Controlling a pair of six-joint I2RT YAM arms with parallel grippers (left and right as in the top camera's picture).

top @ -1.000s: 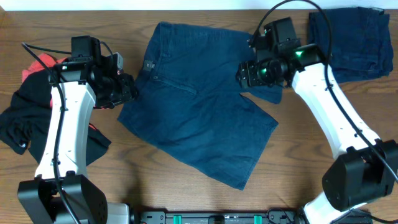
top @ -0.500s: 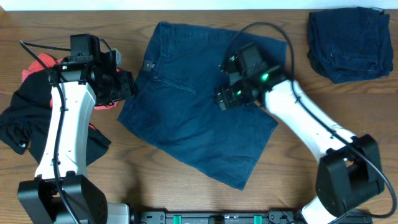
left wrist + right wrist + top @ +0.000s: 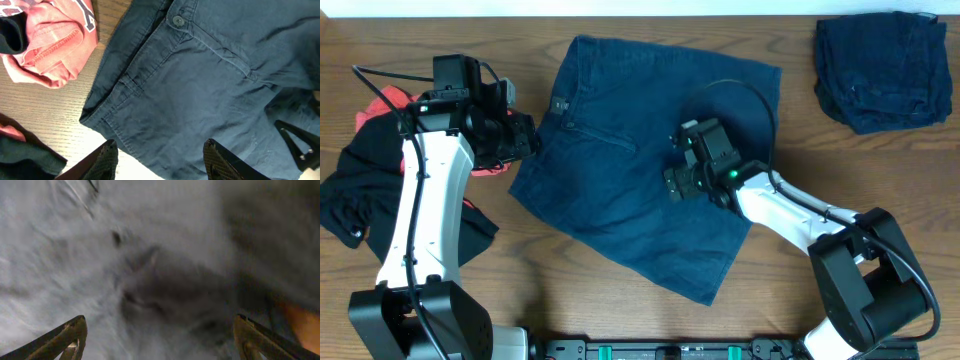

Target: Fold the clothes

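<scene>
Dark navy denim shorts [image 3: 630,190] lie spread flat on the wooden table; their waistband and button [image 3: 177,20] show in the left wrist view. My left gripper [image 3: 525,140] is open, hovering well above the table by the shorts' left edge. My right gripper [image 3: 675,180] is open and empty, low over the middle of the shorts, which fill the blurred right wrist view [image 3: 150,255]. A red white-printed T-shirt [image 3: 382,105] and a black garment [image 3: 360,195] lie in a heap at the left; the T-shirt also shows in the left wrist view [image 3: 50,45].
A second dark navy garment [image 3: 883,68] lies folded at the table's back right corner. The table's back edge [image 3: 640,14] meets a white wall. The robot base rail [image 3: 670,350] runs along the front edge.
My right arm has swung from the shorts' upper right edge leftward and down to the middle of the shorts. The shorts' right flap now lies flatter. My left arm has barely moved.
</scene>
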